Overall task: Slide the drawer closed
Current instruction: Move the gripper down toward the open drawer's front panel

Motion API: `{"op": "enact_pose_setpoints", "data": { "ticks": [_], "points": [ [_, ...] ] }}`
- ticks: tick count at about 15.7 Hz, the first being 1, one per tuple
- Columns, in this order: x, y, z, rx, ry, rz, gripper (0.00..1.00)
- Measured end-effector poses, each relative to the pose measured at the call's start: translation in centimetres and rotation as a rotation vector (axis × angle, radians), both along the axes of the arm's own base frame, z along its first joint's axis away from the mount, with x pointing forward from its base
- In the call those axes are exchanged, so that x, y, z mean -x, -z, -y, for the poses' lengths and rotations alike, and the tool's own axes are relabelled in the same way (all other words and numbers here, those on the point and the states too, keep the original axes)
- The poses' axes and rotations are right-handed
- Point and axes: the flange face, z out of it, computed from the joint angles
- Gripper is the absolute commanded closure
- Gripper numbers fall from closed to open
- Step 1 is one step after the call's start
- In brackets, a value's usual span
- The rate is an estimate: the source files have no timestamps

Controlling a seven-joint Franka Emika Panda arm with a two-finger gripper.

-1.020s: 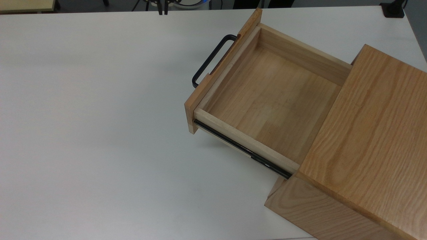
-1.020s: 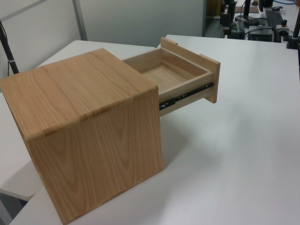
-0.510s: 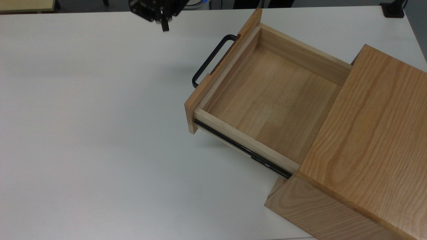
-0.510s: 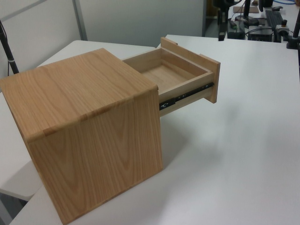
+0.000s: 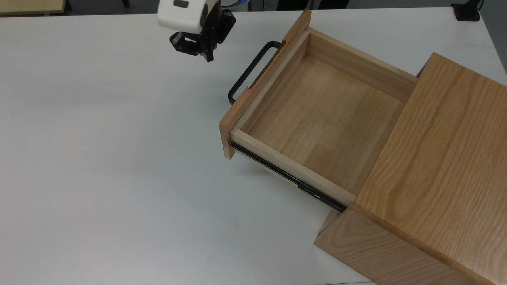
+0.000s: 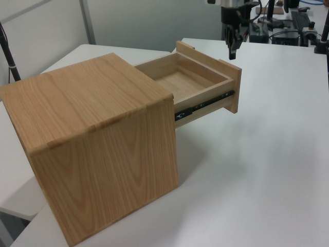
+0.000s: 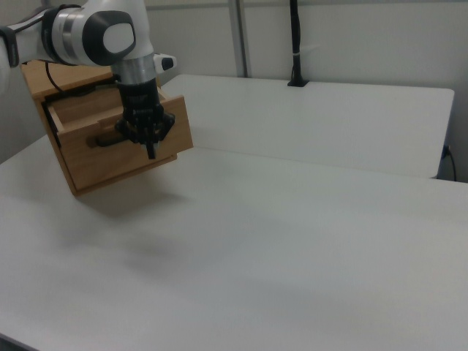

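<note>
Top view: drawer (image 5: 317,118) pulled far out of cabinet (image 5: 439,158); claw (image 5: 202,51) above worktop (image 5: 99,138), apart from handle (image 5: 249,73). Left view: claw (image 6: 232,49) fingers look together. Right view: claw (image 7: 150,142) before front panel. Push panel squarely along rails.

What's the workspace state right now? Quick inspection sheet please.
Surface: white table, bare apart from the cabinet.
Job's things: drawer pulled far out of the oak cabinet, empty inside; black handle on its front panel; black side rail exposed.
Clutter: nothing seen.
Gripper: gripper hangs above the table, off the handle toward the top view's left, touching nothing; fingers look together.
Cables: dark cables among the equipment beyond the table's far edge in the left view.
Surroundings: black post clamped at the table's far edge in the right view; grey partition walls behind.
</note>
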Motion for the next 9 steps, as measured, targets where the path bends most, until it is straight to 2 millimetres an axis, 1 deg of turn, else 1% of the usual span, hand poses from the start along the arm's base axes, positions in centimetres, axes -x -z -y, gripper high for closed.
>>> {"op": "enact_pose_setpoints", "data": {
  "ticks": [3,6,9],
  "points": [
    [0.1,0.1,-1.7,-0.007,-0.134,-0.001,1.0],
    [0.0,0.6,-3.5,-0.011,-0.253,-0.01,1.0],
    [-0.2,0.9,-4.8,-0.013,-0.312,0.001,1.0]
  ]
}}
